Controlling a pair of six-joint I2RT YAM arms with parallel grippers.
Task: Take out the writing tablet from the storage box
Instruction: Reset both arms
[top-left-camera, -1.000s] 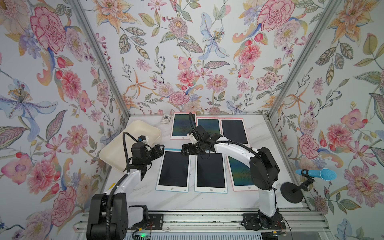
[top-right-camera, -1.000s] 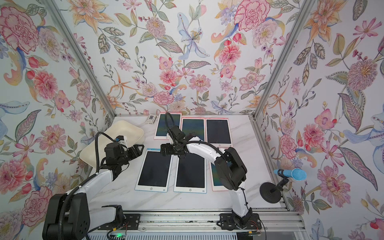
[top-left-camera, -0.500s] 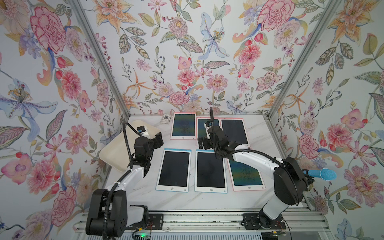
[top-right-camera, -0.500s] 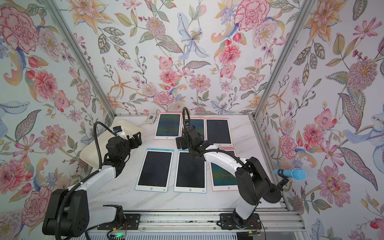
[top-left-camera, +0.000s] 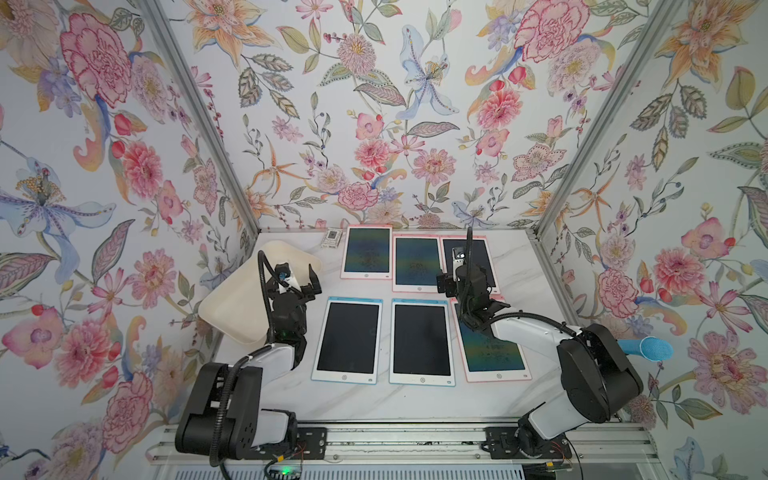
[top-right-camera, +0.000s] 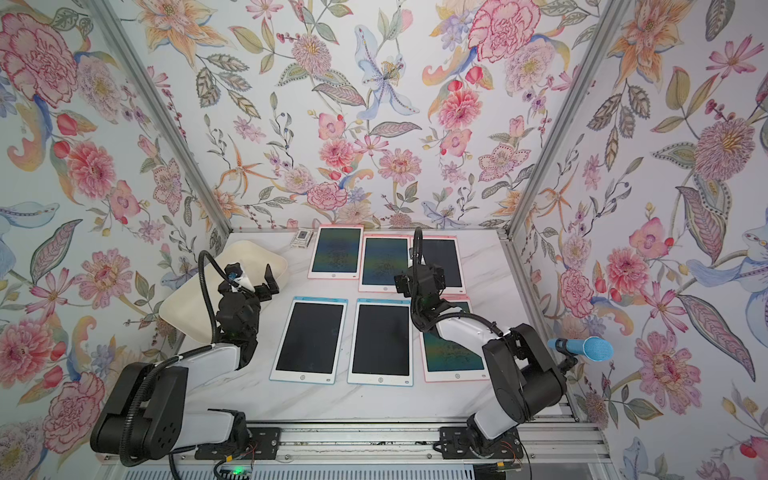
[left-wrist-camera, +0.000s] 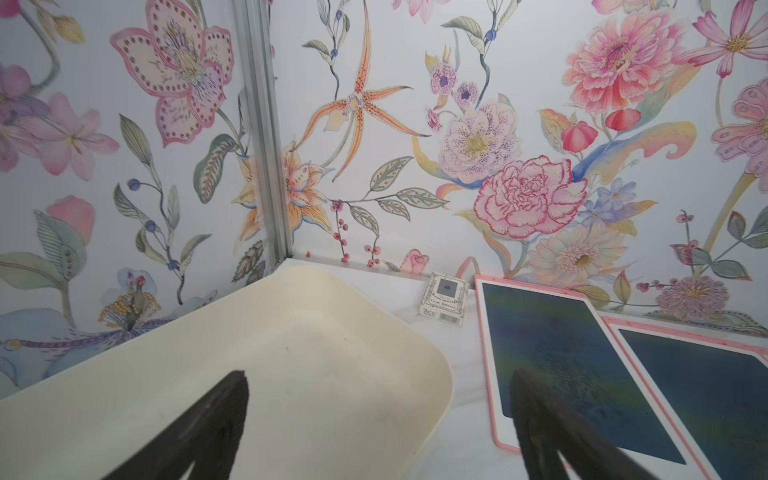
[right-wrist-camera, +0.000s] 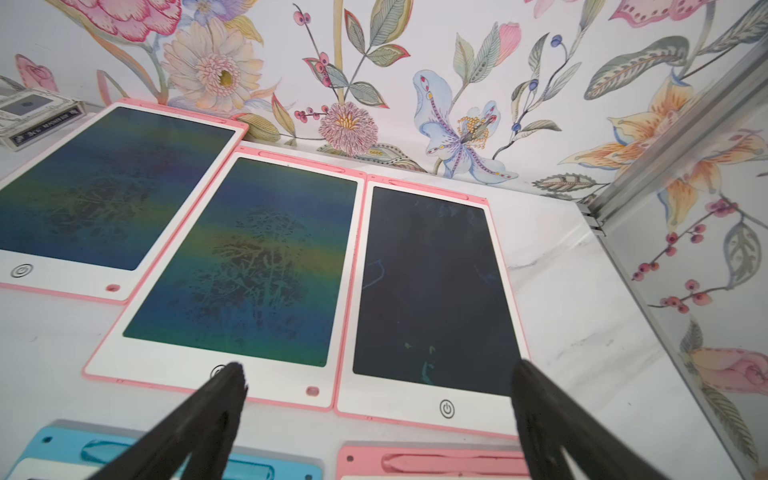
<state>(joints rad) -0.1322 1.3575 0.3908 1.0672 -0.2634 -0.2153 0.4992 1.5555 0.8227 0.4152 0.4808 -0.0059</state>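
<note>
L gripper (left-wrist-camera: 379, 376): jaws wide apart, nothing btwn; hovers over storage box rim.
storage box (top-left-camera: 232, 307): cream, tilted at table's L edge; under + left of L gripper. One finger (left-wrist-camera: 216, 415) over its inside, other past the rim.
R gripper (right-wrist-camera: 378, 365): jaws apart, holds nothing; above table (top-left-camera: 415, 403).
dark-screen pink tablet (right-wrist-camera: 432, 291): flat, just ahead of R gripper, far row w/ 2 more pink ones.
blue tablet (top-left-camera: 349, 338): flat on table, outside box, just right of L gripper.
2nd blue tablet (top-left-camera: 422, 340): beside it, btwn both arms.
card pack (left-wrist-camera: 444, 301): at back wall, ahead of L gripper.
</note>
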